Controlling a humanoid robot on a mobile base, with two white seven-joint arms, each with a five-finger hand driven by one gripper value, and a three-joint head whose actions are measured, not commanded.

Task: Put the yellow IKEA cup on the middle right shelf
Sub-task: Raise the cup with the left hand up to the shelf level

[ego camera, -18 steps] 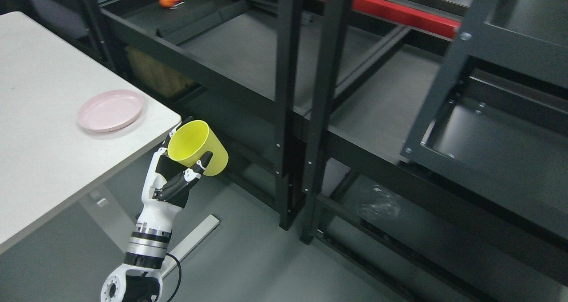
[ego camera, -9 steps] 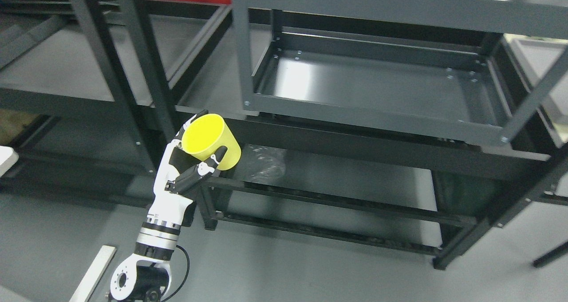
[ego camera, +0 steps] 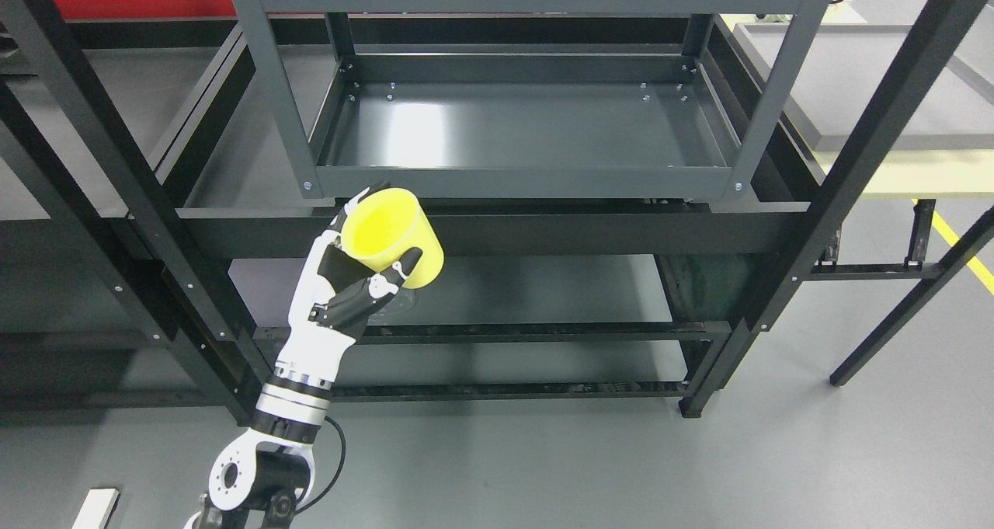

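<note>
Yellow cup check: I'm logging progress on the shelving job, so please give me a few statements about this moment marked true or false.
1. The left hand grasps the yellow cup. True.
2. The cup stands on the grey shelf tray. False: it is held in front of the rack, below the tray's front edge.
3. The cup is tilted, its opening showing to the camera. True.
4. A pink plate lies in the tray. False: nothing shows in it.
</note>
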